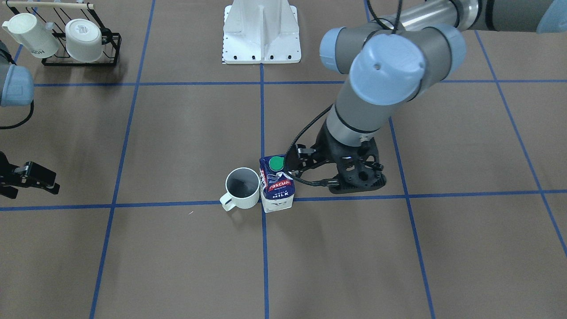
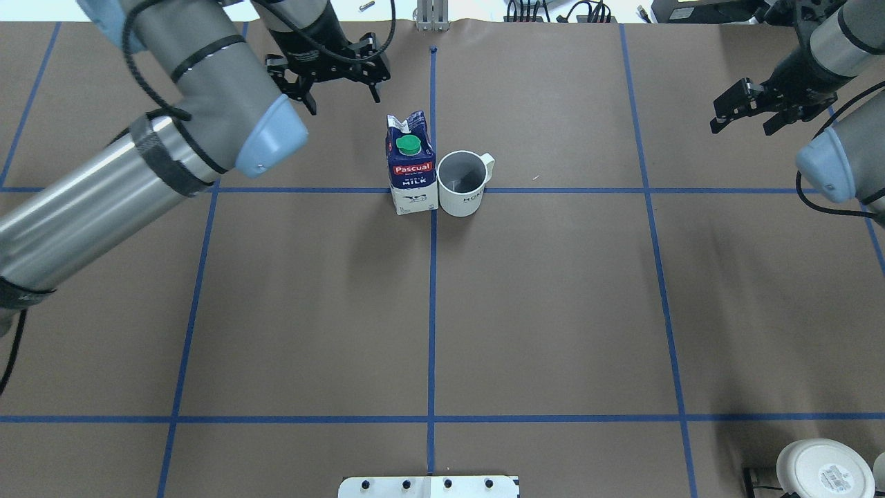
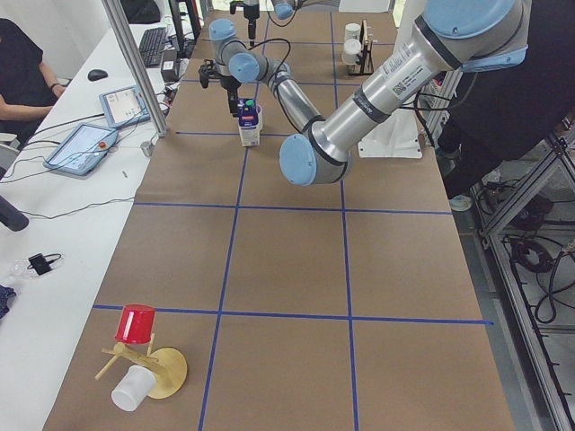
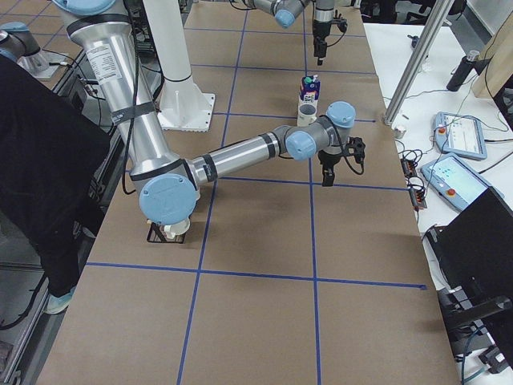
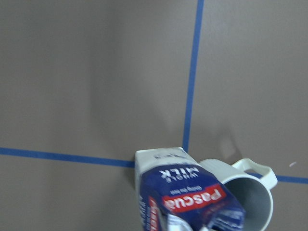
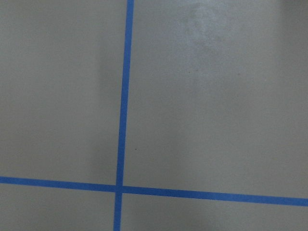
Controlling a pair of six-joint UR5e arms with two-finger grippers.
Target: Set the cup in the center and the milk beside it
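1. Where the blue tape lines cross, the milk stands upright, its base covering the center.
2. The cup sits upright just beside the milk on the robot's right, over the cross line.
3. The left gripper hangs near the milk, jaws apart, holding nothing.
4. The right gripper hovers well apart, jaws spread, empty.

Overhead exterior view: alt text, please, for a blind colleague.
Pascual milk carton and white mug stand side by side at the blue tape crossing. Left gripper open beyond the carton; right gripper open, far aside.
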